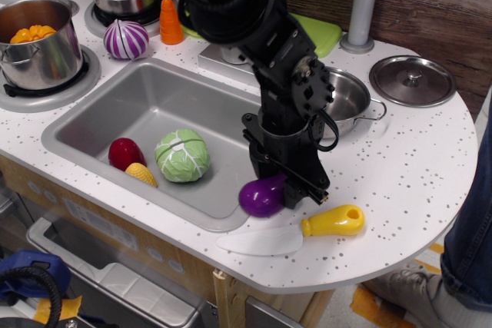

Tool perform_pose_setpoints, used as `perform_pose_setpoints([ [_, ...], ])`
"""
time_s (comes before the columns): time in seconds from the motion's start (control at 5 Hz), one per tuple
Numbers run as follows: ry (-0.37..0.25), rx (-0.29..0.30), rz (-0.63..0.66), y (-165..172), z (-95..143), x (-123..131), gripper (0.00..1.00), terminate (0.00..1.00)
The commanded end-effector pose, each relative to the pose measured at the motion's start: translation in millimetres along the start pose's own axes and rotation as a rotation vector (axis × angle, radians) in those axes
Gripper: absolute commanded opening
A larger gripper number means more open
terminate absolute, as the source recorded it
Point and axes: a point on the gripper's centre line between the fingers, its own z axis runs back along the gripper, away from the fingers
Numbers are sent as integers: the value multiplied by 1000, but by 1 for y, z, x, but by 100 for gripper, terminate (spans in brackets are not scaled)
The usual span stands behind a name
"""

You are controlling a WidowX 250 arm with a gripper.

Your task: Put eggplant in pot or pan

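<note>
Eggplant [261,196] lies on the counter at the sink's [92,109] front right rim, stem end under my gripper [286,188]. My fingers straddle that end; whether they clamp it I cannot tell. I judge this the grasp step. Next comes a lift toward the pan [350,99] at one o'clock. A toy knife [296,232] lies near, toward five o'clock; the path looks open.
</note>
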Motion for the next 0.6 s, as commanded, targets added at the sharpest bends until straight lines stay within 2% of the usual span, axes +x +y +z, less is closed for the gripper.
perform_pose_setpoints([
  [0.0,-77,75,2,14,49,32,0,0],
  [0.2,-123,86,-8,21,59,54,0,0],
  [0.4,-170,108,-44,35,57,83,0,0],
])
